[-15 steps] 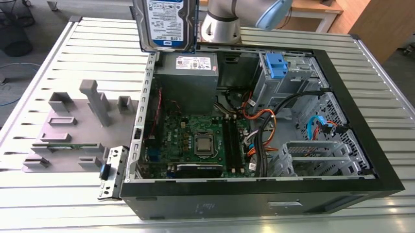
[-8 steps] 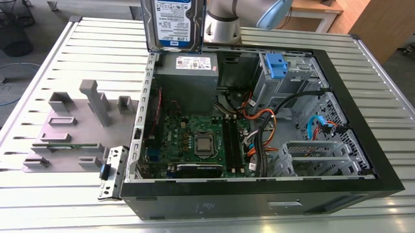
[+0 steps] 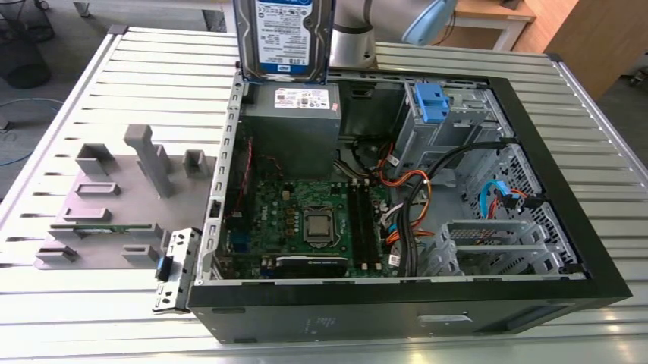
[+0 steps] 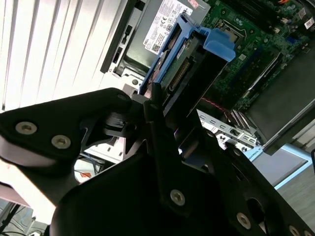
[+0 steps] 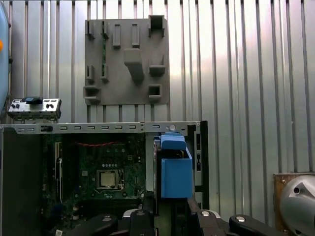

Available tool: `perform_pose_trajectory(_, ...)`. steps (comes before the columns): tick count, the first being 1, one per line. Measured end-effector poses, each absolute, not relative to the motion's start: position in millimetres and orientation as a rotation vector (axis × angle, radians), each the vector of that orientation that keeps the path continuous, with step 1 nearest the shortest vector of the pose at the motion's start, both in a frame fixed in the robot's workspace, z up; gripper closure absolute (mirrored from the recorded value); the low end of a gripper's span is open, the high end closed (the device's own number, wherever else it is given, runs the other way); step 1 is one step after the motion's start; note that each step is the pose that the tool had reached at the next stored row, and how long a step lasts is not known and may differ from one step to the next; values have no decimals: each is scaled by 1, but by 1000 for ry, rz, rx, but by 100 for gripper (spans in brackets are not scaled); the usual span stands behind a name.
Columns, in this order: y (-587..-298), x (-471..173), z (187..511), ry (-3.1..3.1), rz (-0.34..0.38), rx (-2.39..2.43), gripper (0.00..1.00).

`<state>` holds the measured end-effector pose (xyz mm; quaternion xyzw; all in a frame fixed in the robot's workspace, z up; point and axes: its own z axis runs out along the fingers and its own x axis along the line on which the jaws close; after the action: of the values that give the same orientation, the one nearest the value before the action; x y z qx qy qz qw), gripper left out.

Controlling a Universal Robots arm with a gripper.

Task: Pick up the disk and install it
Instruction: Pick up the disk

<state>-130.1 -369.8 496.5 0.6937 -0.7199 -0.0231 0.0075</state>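
Observation:
The disk (image 3: pixel 291 38), silver with a white-and-blue label, hangs upright in the air over the back edge of the open computer case (image 3: pixel 597 250), just above the grey power-supply box (image 3: pixel 294 114). In the second wrist view my gripper (image 4: pixel 162 115) is shut on the disk (image 4: pixel 184 73), whose blue side rail and connector edge point down toward the case. The first wrist view shows the disk's blue rail end (image 5: pixel 176 177) sticking out past my gripper (image 5: pixel 167 209), above the case wall.
The case lies on its side on a slatted metal table (image 3: pixel 102 303). Inside it are a motherboard (image 3: pixel 314 220), cable bundles and a drive bay with a blue clip (image 3: pixel 430 102). A grey fixture plate (image 3: pixel 111 197) with upright holders lies on the exterior view's left.

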Motion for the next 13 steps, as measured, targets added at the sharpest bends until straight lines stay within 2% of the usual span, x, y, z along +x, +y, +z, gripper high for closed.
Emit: perform_pose_trajectory(13, -370, -106, 496, -2251, -72, 2169, 65)
